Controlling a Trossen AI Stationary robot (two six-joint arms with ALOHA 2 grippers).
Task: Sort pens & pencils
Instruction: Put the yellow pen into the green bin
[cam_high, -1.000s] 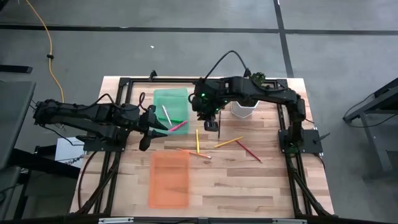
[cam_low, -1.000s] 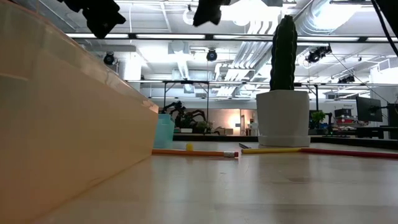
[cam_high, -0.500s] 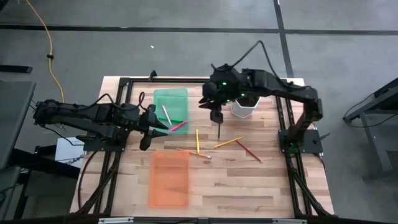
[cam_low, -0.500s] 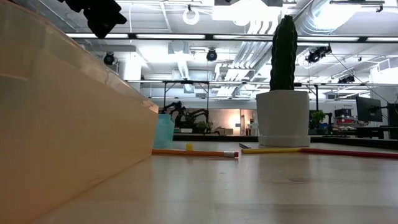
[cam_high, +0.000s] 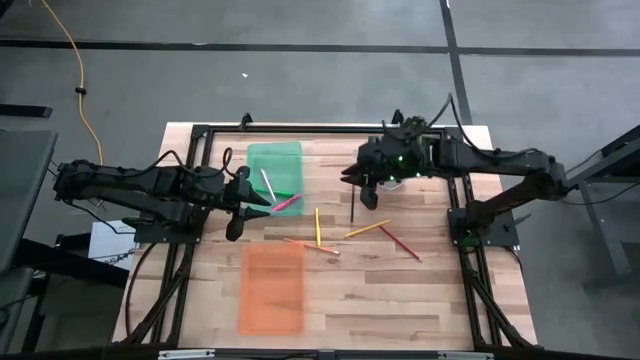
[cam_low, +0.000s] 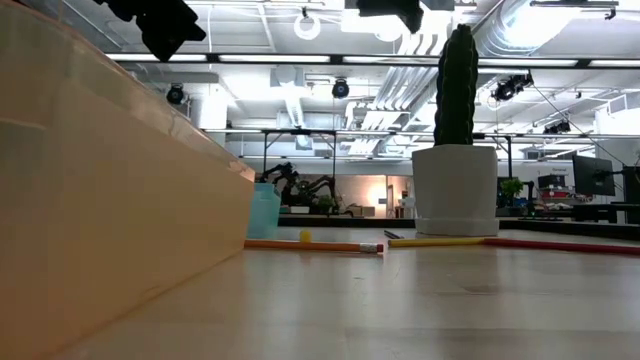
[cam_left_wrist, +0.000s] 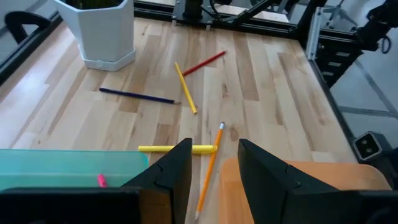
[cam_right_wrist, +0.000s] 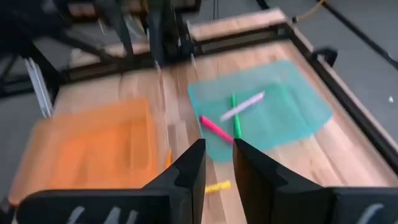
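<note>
The green tray (cam_high: 274, 168) holds the white pen (cam_high: 267, 184) and the green pen (cam_right_wrist: 235, 116). The magenta pen (cam_high: 287, 202) lies across its near right corner. On the wood lie the yellow pen (cam_high: 318, 226), the dark pencil (cam_high: 352, 206), the yellow-orange pencil (cam_high: 368, 229), the red pencil (cam_high: 400, 243) and the orange pencil (cam_high: 310, 244). My left gripper (cam_high: 246, 205) hovers open beside the green tray's near left corner. My right gripper (cam_high: 364, 188) hangs above the dark pencil's far end, open by a narrow gap (cam_right_wrist: 219, 165) and empty.
The orange tray (cam_high: 272, 290) sits near the table's near edge; in the low view its wall (cam_low: 100, 200) fills the left side. A white pot with a cactus (cam_low: 455, 185) stands far right under the right arm. Bare wood lies right of the orange tray.
My right gripper has drawn back from over the table's middle toward the right edge, staying high above the dark pencil, and the arm has stretched out to the right. The pens, the pencils and my left arm have kept still.
</note>
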